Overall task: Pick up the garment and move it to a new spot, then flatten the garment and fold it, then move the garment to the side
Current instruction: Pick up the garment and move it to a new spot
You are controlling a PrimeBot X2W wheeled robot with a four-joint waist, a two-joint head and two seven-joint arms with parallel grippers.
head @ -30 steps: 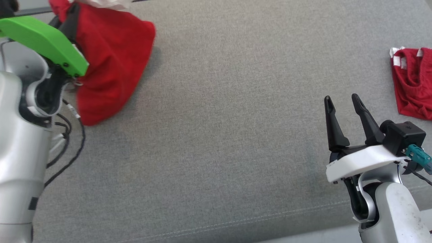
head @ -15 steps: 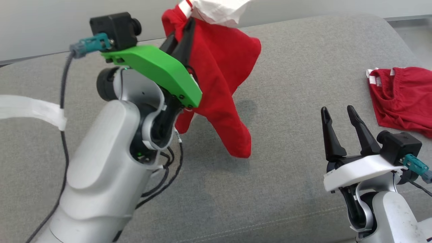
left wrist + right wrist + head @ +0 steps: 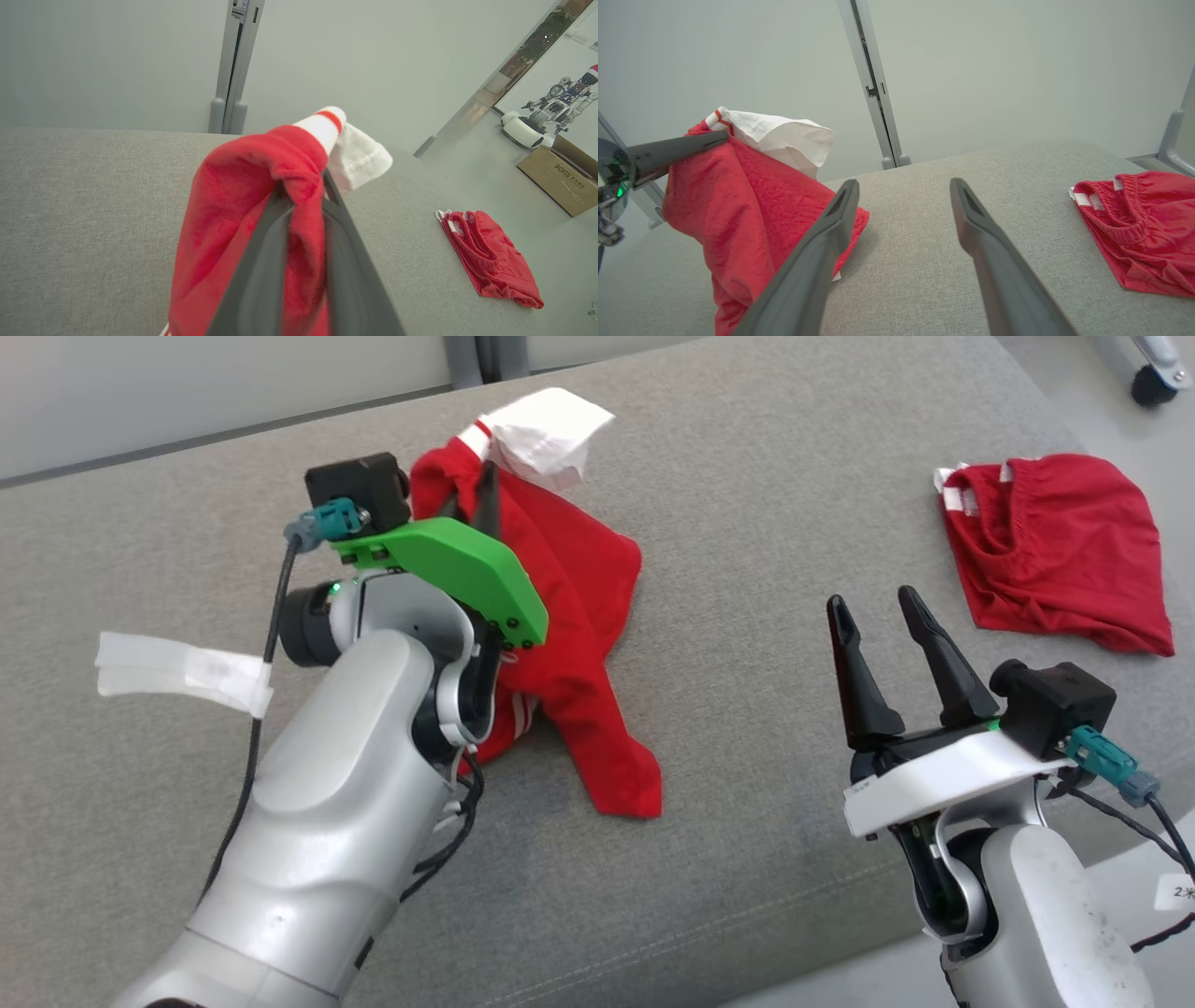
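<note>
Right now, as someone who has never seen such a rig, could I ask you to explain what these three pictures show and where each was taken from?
This is a wheeled robot with two arms. One picture comes from a camera on its head, looking down at the work. The other two come from cameras on its wrists, each looking along that arm's two dark fingers. The robot works over a grey cushioned surface. The left end effector, on the arm with the green plate, is closed on a red garment with white trim. It holds the top of the garment up while the lower end reaches down onto the cushion. The right end effector is open and holds nothing. A second red garment lies folded off to the robot's right, with neither arm touching it.
</note>
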